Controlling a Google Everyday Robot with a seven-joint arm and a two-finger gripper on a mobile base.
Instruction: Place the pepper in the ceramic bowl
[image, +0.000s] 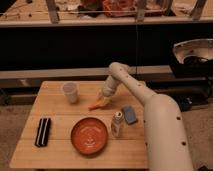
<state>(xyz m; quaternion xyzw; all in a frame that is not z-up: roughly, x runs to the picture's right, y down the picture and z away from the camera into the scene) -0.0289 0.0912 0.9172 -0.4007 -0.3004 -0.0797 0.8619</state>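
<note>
Closest to the camera is the ceramic bowl (89, 135), sitting empty near the front edge of the wooden counter (60, 111), with a black rectangular case (43, 132) off to one side of it and a little clear shaker bottle (117, 124) just beside its other rim. A bit further back there's a blue pad (129, 114), and then the pepper (97, 104), lying roughly mid-counter, up past the bowl's far rim. The gripper (105, 101) is down right at the pepper's thicker end, arm stretched across from the robot's white body. Honestly can't tell how wide the jaws are or whether they've actually got the pepper pinched yet; they're touching or very nearly so. A translucent cup (70, 92) stands further back. So my read is this is the grab stage. To do it well I'd want a firm pinch across the pepper's middle, a clean lift straight up, then a short carry toward the camera, staying away from the shaker bottle, and a release low over the bowl's centre so it doesn't bounce out.
</note>
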